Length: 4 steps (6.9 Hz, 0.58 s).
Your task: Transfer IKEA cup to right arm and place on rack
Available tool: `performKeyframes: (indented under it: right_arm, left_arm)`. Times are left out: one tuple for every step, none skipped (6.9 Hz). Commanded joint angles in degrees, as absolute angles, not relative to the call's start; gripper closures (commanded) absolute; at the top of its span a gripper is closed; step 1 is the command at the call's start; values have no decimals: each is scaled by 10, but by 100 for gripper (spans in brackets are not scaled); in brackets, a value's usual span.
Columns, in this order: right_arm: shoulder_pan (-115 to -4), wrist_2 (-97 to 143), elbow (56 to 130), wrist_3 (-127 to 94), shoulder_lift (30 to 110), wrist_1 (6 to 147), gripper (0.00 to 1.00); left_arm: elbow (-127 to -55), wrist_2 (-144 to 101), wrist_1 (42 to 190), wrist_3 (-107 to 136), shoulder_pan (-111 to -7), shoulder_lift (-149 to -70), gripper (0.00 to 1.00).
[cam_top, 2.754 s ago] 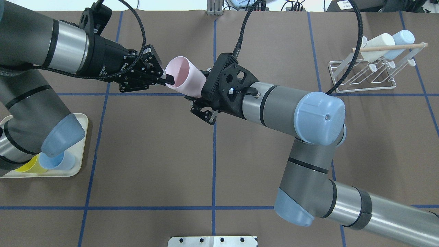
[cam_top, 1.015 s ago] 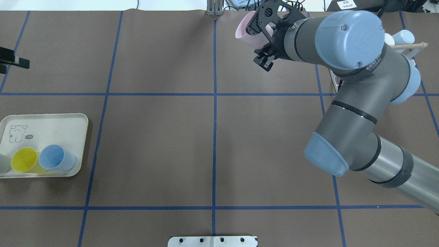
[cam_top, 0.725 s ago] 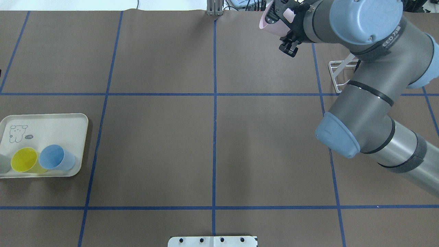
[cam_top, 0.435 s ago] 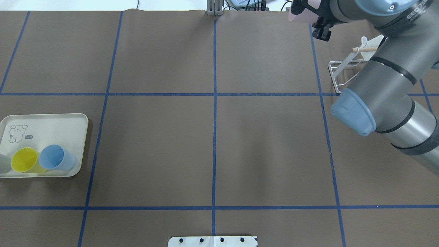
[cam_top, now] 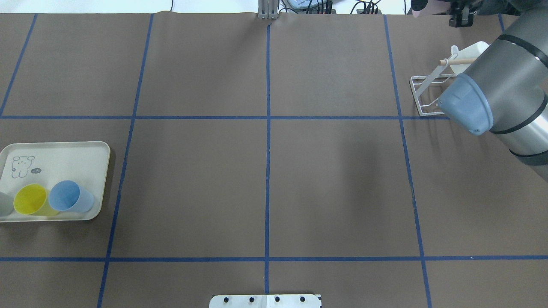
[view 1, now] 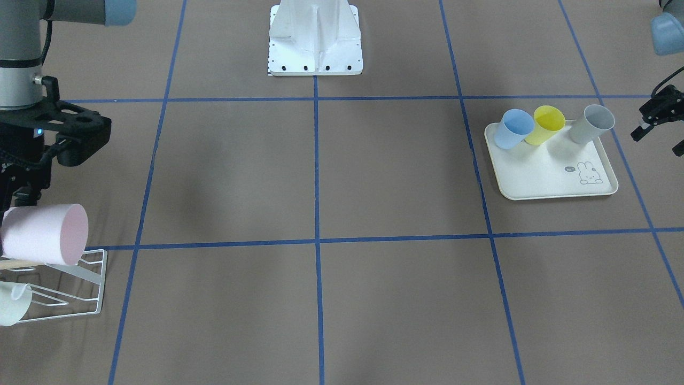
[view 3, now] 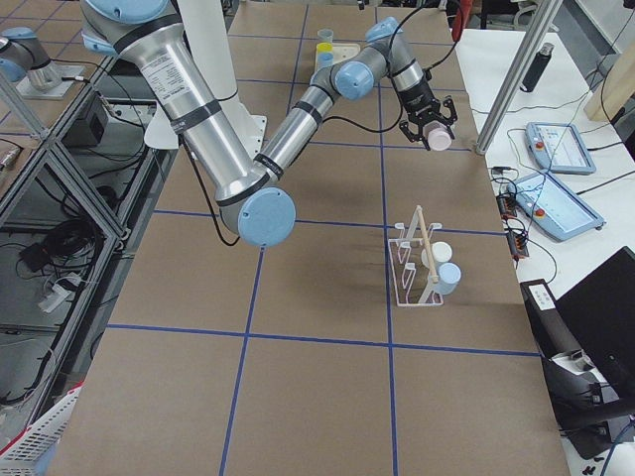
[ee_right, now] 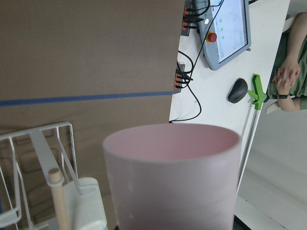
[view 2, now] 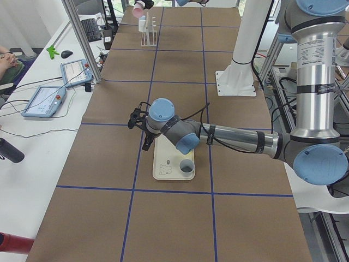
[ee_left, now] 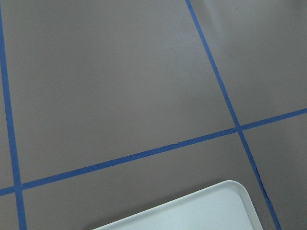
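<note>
My right gripper is shut on the pink cup and holds it on its side in the air by the white wire rack. In the right wrist view the pink cup fills the middle, with the rack and its wooden dowel below and to the left. In the exterior right view the cup hangs clear of the rack. My left gripper is open and empty beside the cream tray.
The rack holds a white cup and a light-blue cup. The tray carries a blue cup, a yellow cup and a grey cup. The right arm's elbow hangs over the rack.
My left gripper let go of the pink cup and drew back out of the overhead view. My right arm carried the cup from the table's middle to the far right, by the rack.
</note>
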<state>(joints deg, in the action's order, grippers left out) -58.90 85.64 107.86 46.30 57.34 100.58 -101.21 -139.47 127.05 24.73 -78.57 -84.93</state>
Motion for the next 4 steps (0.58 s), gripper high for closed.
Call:
performKeyframes:
  right_arm:
    - [-595,797,1036,577,584,1007,76]
    - [-595,772,1018,611,591,1005,76]
    - [-595,750,995,633,592,1002,76]
    - [-595,733,976,657,593,1000,72]
  left_arm:
    - [-1015,-1395,1272,250,-786,-846,0]
    - [-1015,-1395,1272,252,-786,-847,0]
    - [-1016,-1395,1272,253,-785,-846,0]
    - [-1016,-1395,1272,254,-786,-846,0]
